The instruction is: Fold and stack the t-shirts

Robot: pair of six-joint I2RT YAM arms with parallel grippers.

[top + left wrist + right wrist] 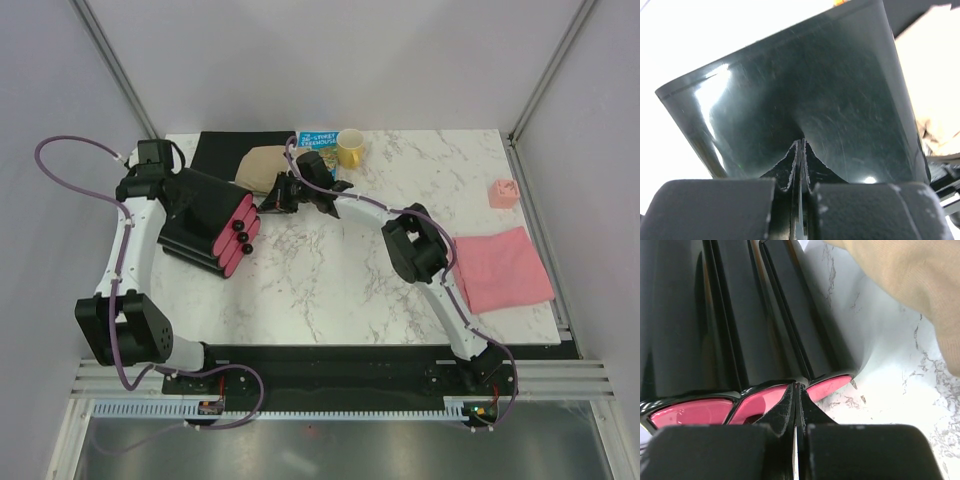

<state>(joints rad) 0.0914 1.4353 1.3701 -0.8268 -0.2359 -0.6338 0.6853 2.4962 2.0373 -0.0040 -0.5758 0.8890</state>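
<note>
Two shirts unstacked: pink t-shirt [500, 268] at right edge, tan t-shirt [262, 168] at far edge. Left gripper [801, 147] and right gripper [797, 390] both pinched closed on nothing, beside drawer box [205, 228]; probably clearing folding room.

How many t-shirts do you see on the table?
2. The tan t-shirt lies bunched at the far edge, left of the yellow mug; the pink t-shirt lies flat at right. No others show.

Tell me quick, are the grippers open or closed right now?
Left gripper: closed, nothing visible between the fingers.
Right gripper: closed, nothing visible between the fingers.
</note>
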